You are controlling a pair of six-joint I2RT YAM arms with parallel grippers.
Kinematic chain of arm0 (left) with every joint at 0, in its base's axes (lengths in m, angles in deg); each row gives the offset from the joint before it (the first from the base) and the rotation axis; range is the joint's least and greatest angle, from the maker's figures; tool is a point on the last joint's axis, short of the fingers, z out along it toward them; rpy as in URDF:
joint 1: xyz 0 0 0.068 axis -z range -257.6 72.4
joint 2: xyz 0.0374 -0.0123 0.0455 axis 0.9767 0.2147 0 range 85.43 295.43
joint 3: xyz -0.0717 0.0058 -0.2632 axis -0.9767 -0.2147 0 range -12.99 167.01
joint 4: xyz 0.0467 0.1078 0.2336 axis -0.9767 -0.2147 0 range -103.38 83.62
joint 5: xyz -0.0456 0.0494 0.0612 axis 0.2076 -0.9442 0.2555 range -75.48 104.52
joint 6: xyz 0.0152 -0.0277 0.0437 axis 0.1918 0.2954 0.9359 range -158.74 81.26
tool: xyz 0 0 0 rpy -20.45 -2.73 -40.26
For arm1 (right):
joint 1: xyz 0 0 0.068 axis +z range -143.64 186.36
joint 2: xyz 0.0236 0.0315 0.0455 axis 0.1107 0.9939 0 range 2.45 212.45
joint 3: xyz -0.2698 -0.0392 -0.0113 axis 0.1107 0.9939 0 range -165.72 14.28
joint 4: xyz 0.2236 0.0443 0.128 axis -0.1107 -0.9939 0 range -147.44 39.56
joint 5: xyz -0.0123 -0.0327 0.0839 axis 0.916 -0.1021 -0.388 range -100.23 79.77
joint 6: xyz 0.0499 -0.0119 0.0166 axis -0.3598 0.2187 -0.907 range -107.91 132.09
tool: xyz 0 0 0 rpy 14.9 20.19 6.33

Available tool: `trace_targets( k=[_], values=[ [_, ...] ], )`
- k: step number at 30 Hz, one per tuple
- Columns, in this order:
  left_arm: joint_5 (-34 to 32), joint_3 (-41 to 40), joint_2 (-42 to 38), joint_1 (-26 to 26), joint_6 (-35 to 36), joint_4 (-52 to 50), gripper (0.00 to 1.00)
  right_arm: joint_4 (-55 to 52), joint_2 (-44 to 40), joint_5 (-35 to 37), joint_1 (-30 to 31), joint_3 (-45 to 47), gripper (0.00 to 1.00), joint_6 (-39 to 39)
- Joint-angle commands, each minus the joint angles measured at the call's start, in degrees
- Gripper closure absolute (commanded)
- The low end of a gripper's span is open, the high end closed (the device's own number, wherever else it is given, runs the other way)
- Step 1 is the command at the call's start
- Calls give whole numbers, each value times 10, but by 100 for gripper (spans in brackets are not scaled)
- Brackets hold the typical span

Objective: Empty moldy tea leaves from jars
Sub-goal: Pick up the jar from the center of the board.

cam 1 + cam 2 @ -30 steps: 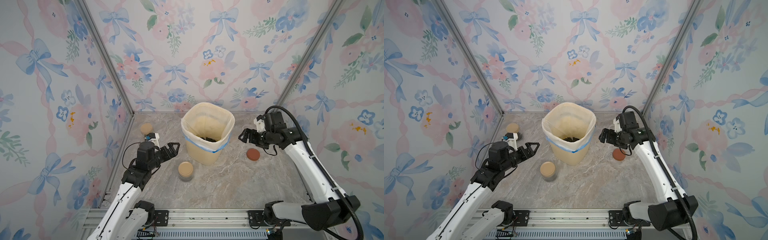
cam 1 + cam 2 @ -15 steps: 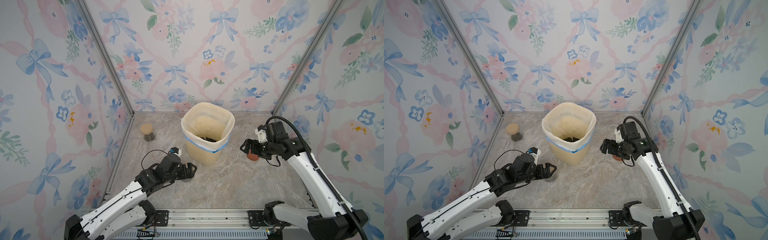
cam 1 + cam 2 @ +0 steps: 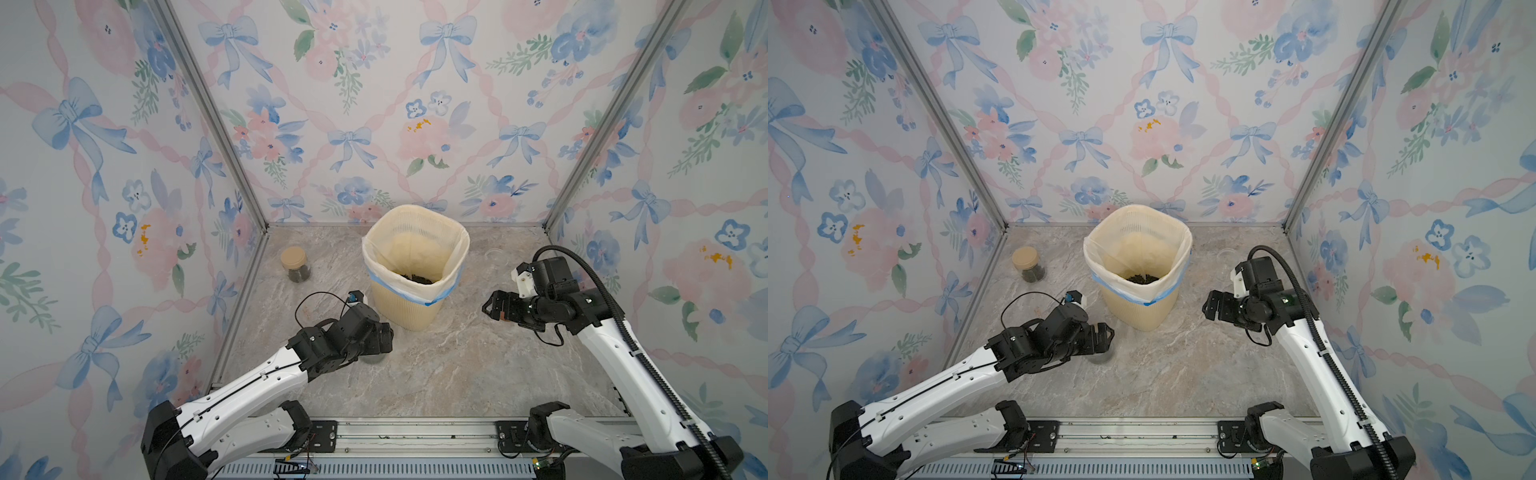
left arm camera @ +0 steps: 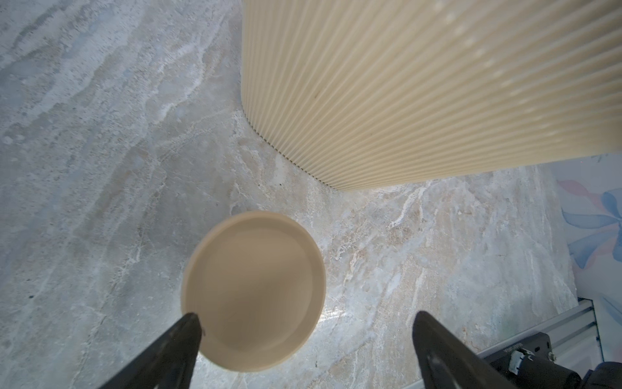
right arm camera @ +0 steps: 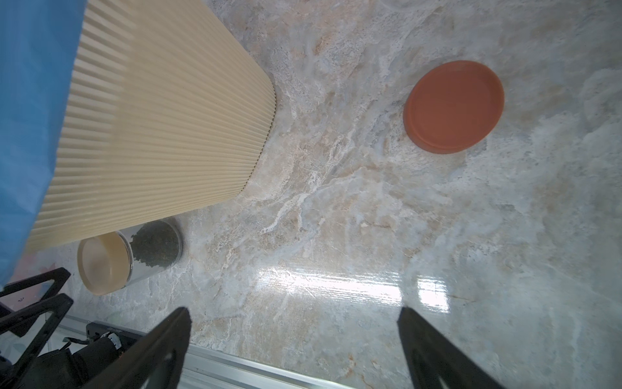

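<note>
At the far left of the bench, near the wall, one lidded jar stands upright with dark tea leaves in its base, well apart from both my arms.

My left gripper hangs over the second jar, which stands upright just beside the ribbed bin, on its near left side. In the left wrist view the gripper is spread wide and grasps nothing. The jar's tan lid lies between the fingers, closer to one of them. That fingertip overlaps the lid's rim, and I cannot tell if it touches. From my right wrist, the tea leaves show inside this jar.

More leaves lie at the bottom of the lined bin.

My right gripper is released too, its jaws wide and empty. The reddish-brown lid lies flat on the bench, apart from the fingers.
</note>
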Motion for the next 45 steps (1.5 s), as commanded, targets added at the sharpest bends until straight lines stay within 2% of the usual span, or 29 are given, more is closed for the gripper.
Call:
trace_targets(
  k=[1,19,32,45],
  values=[
    [-39,18,15,3,17,-42,2,12,1,-5,4,8,3,7],
    [-38,23,115,2,47,-34,2,35,7,-23,-5,33,3,23],
    [1,-5,138,-35,75,2,2,37,-3,-29,-12,49,3,27],
    [12,-13,161,-36,86,16,2,46,-3,-37,-18,61,3,26]
  ],
)
